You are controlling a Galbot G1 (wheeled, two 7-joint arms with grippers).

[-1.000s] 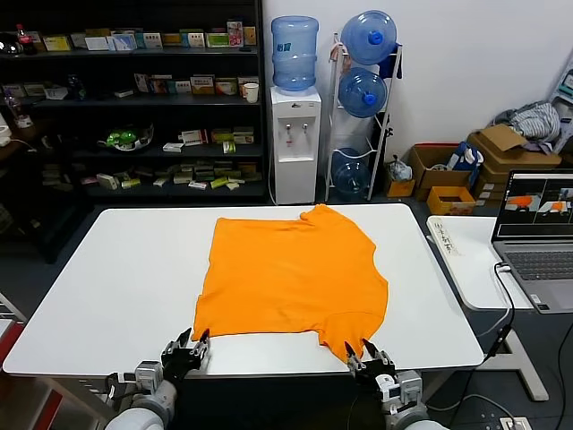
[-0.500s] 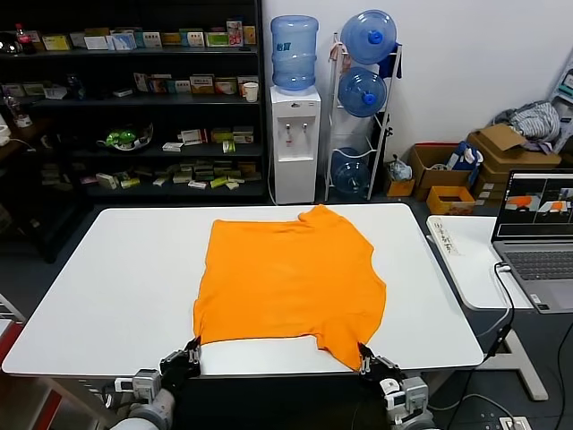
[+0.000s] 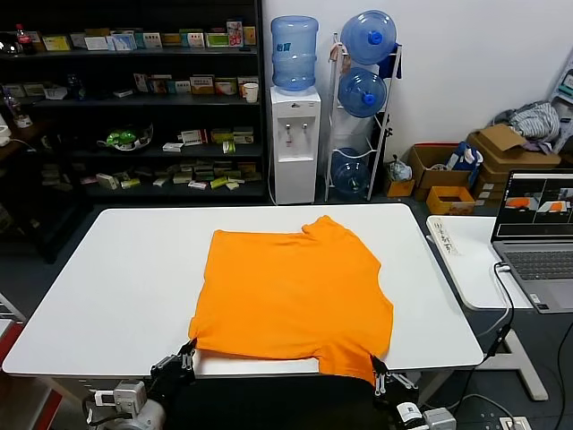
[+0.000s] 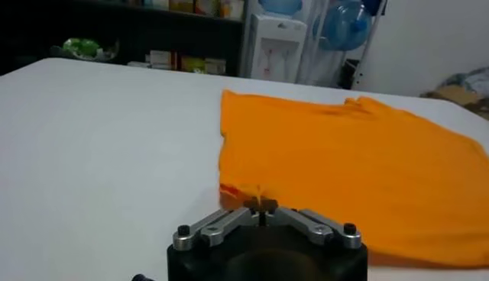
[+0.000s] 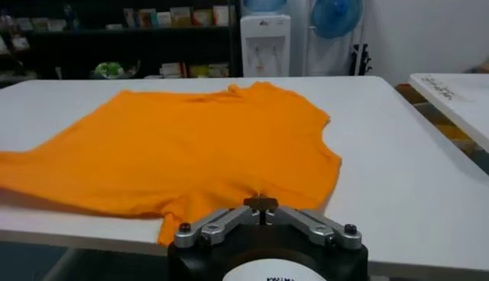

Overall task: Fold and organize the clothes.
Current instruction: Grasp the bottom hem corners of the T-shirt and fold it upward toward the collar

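Fingers half hidden by T-shirt

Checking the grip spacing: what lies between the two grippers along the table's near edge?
Head view: only the orange T-shirt hem spans between left gripper and right gripper.

orange T-shirt on white table, both grippers at near hem

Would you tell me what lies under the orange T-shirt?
The white table shows on the left, right and far sides of the orange T-shirt, which lies on it with its near edge lifted. Whatever the cloth covers is hidden. Each claw, left and right, pinches its near edge.
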